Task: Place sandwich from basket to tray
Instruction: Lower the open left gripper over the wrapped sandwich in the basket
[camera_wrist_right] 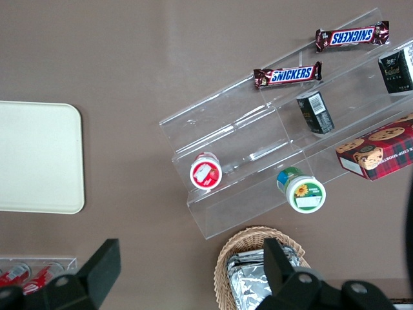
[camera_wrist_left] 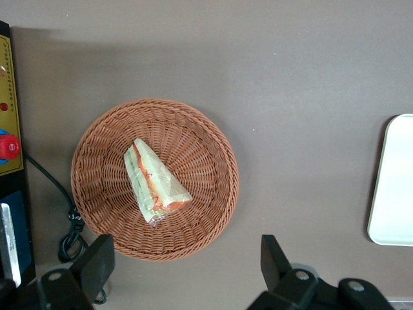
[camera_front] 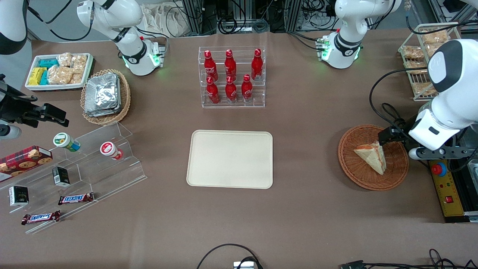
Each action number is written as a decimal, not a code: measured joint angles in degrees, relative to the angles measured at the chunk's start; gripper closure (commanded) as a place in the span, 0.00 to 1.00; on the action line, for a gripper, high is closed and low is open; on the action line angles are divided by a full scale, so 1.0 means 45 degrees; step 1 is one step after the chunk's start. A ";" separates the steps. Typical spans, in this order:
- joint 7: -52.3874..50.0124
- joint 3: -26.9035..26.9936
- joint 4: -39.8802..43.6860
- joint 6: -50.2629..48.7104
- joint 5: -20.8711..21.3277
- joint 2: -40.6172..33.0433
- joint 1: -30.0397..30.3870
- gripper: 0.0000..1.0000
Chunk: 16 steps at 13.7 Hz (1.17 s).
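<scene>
The sandwich (camera_front: 371, 158) (camera_wrist_left: 155, 182), a wrapped pale wedge with red and green filling, lies in the round reddish-brown wicker basket (camera_front: 358, 175) (camera_wrist_left: 200, 139) toward the working arm's end of the table. My left gripper (camera_front: 389, 136) (camera_wrist_left: 186, 245) hangs above the basket's rim, on the side farther from the front camera. It is open, with nothing between its black fingers (camera_wrist_left: 97, 261), and it is well above the sandwich. The cream tray (camera_front: 230, 158) (camera_wrist_left: 393, 184) lies flat and bare at the table's middle.
A clear rack of red bottles (camera_front: 231, 76) stands farther from the front camera than the tray. A yellow control box with a red button (camera_front: 438, 169) (camera_wrist_left: 8, 147) and a black cable (camera_wrist_left: 68, 223) sit beside the basket. A wire rack of bagged snacks (camera_front: 425, 59) stands at the table's corner.
</scene>
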 measured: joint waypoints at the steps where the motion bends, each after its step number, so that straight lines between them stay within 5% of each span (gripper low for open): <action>1: -0.0041 0.0000 0.0100 -0.0098 0.0001 0.0042 0.0000 0.00; 8: -0.1193 0.0002 0.0182 -0.0285 0.0010 0.0428 0.0000 0.00; 16: -0.6874 0.0223 -0.0697 0.0227 0.0020 0.1662 0.0004 0.00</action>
